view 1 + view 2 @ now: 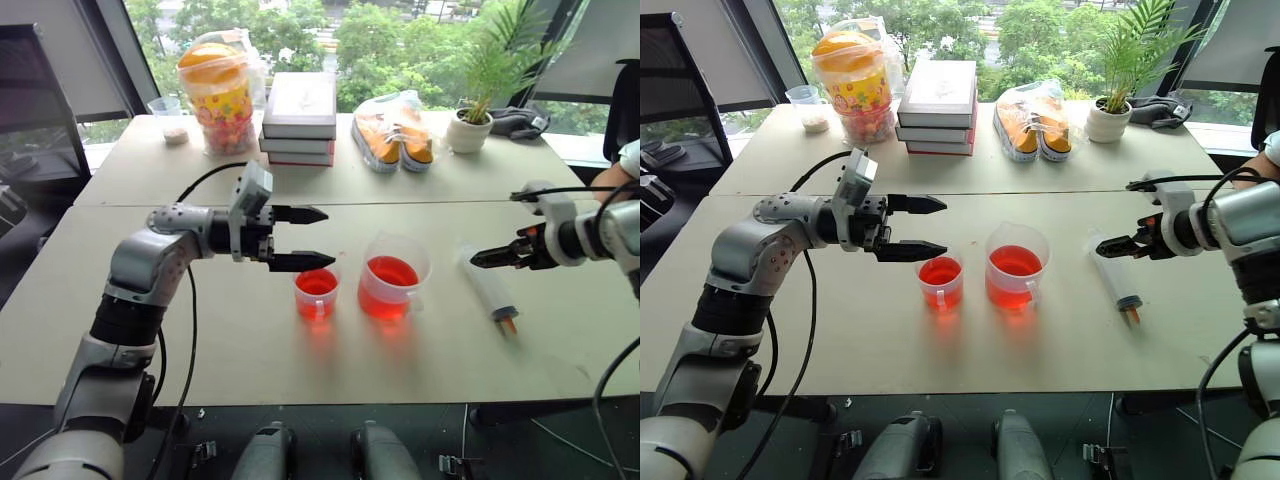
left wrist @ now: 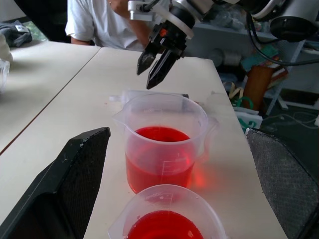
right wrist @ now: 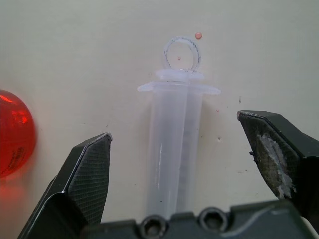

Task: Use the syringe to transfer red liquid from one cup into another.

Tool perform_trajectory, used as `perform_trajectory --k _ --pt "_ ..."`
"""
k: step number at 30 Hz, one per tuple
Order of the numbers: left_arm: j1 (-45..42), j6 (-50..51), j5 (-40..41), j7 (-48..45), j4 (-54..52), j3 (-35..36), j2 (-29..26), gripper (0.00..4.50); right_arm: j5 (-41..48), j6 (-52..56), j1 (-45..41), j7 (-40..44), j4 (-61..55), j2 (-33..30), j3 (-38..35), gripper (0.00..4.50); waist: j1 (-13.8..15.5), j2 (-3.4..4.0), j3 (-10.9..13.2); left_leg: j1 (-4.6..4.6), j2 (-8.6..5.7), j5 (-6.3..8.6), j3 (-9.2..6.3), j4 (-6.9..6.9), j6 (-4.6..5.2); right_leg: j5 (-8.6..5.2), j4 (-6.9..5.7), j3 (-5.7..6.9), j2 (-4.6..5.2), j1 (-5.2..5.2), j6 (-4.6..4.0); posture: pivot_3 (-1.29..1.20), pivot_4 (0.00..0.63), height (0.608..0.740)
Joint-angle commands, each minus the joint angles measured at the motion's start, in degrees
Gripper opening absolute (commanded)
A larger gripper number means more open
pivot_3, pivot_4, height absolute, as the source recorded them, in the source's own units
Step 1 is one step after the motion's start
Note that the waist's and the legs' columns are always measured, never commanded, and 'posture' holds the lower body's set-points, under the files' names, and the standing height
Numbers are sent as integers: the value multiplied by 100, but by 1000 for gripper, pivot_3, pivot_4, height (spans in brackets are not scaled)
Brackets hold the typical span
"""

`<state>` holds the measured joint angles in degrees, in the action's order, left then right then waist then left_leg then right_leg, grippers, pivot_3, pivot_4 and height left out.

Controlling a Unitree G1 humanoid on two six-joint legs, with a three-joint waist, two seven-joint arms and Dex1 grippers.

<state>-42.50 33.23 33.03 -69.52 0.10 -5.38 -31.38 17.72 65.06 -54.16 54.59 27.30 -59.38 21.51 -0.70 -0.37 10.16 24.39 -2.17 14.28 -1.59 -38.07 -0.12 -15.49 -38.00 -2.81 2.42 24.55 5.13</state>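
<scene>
Now the right gripper [image 3: 174,164] hangs just above the syringe [image 3: 174,144], fingers spread wide to either side of the barrel, holding nothing. Best to lower straight down, keep the barrel centred, then close gently mid-barrel so it doesn't roll.

Clear syringe [image 1: 488,283] lies flat right of 2 cups [image 1: 317,292] [image 1: 392,276] holding red liquid [image 1: 390,272].

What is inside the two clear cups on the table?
Both the larger cup and the smaller cup hold red liquid. Nothing else shows inside; their clear walls hide nothing.
</scene>
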Motion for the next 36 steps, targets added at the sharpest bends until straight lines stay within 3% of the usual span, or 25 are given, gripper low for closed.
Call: perform_trajectory --k 1,6,7,9,12,14,17,20,25,29,33,36 --pt "96 8 78 165 -314 232 -53 4500 -645 -555 -328 496 812 267 471 4465 -5 0 0 0 0 0 0 -1 0 0 0 0 0 0 0 0 150 740" --pt "293 39 112 429 -549 295 -22 4500 -1203 -992 -460 885 1421 773 800 4465 -20 -3 -2 -3 -1 0 -1 -6 0 1 -4 1 0 -3 1 0 150 740" --pt "304 53 132 462 -578 305 -18 4500 -1308 -1066 -471 958 1465 826 834 4233 -28 -4 -3 -7 -1 0 -1 -7 0 1 -5 0 0 -7 1 0 150 740" --pt "307 42 118 499 -587 300 -11 4500 -1471 -1152 -503 1090 1539 906 848 3700 -28 -7 -4 -15 -1 0 -1 -8 0 1 -8 0 0 -14 0 0 150 740" --pt "289 12 96 504 -550 308 -16 4500 -1737 -1282 -514 1253 1584 978 847 2154 -31 -7 -4 -25 0 0 -2 -6 0 1 -11 1 -2 -19 0 0 150 740" --pt "263 -39 66 492 -497 318 -24 4500 -1913 -1393 -476 1337 1522 974 861 1440 -37 -7 -4 -26 1 0 -2 -5 -1 1 -11 1 -3 -18 0 0 150 740" --pt "179 -118 42 465 -366 348 -22 4500 -2120 -1524 -427 1324 1381 884 750 1414 -30 -7 -4 -25 1 0 -2 -5 -1 1 -11 1 -3 -18 0 0 150 740" --pt "-12 -159 38 456 -143 368 25 4500 -2073 -1375 -320 1088 705 482 185 1414 -15 -6 -3 -25 0 0 -2 -6 -1 1 -12 1 -3 -18 0 0 150 740" --pt "-277 -91 112 304 121 314 140 4500 -1147 -908 473 503 -1781 197 -2058 1414 19 2 -1 1 -4 0 -5 -3 -1 1 -8 3 2 5 0 0 150 740" --pt "-558 -116 16 116 483 220 235 4500 -185 -916 827 -333 -3708 1214 -4009 1414 -34 1 -2 -1 0 0 -9 4 -1 1 -11 7 0 4 1 0 150 740" --pt "-821 -151 -34 -115 724 149 287 4500 900 -457 713 -1168 -4973 2531 -5080 1414 -8 -2 -4 -13 0 -1 -10 -5 -2 2 -23 6 -1 -6 1 0 150 740" --pt "-1013 -204 -124 -197 943 100 358 4500 1517 -468 961 -1680 -5593 3354 -5409 1414 10 -3 -5 -14 -2 -1 -13 -9 -2 2 -23 8 2 -11 1 0 150 740"
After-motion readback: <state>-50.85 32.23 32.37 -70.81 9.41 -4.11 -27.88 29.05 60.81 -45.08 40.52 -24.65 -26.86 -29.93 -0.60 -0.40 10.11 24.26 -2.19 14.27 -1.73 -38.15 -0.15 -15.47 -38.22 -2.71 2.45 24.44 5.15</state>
